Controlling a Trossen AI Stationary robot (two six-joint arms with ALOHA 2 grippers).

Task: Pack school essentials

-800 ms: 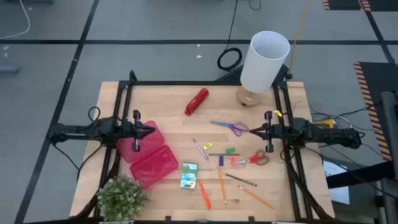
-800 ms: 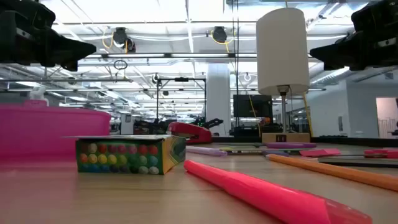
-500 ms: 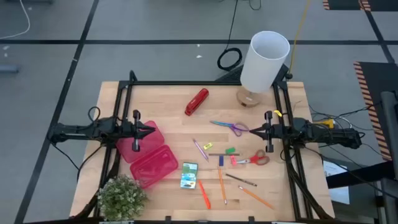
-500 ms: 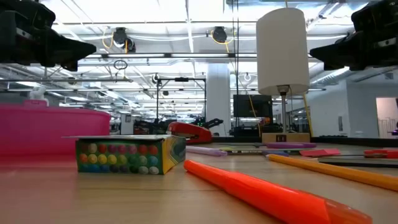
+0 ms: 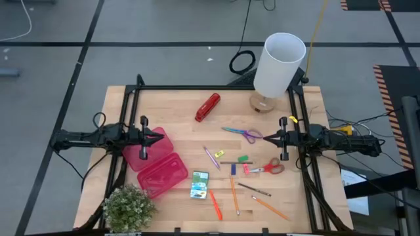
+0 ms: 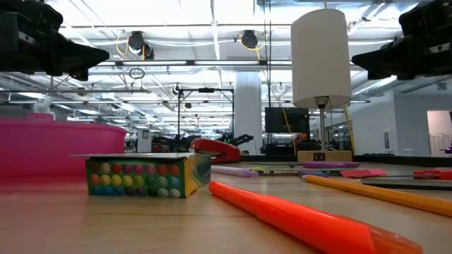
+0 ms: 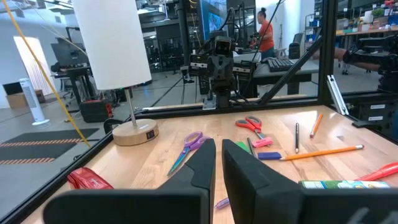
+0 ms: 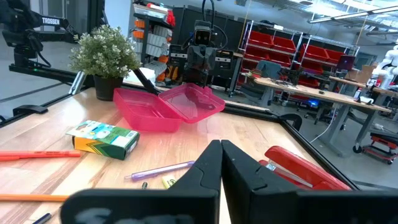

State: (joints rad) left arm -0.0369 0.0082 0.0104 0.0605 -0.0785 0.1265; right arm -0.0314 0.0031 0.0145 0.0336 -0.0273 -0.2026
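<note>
Tools both empty, left nearly together over pink case, right together beside purple scissors; nothing packed yet (everything loose on surface).

Almost nothing altered. From table height, nearest orange pen now orange along its whole length, where the earliest picture rendered it pink; placement on the worktop unaltered, so a shift in rendered colour only. Right arm's dark outline, upper corner of that level view, sitting just as in the earliest picture, no drift. From overhead, no shift detectable in any item or either arm.
</note>
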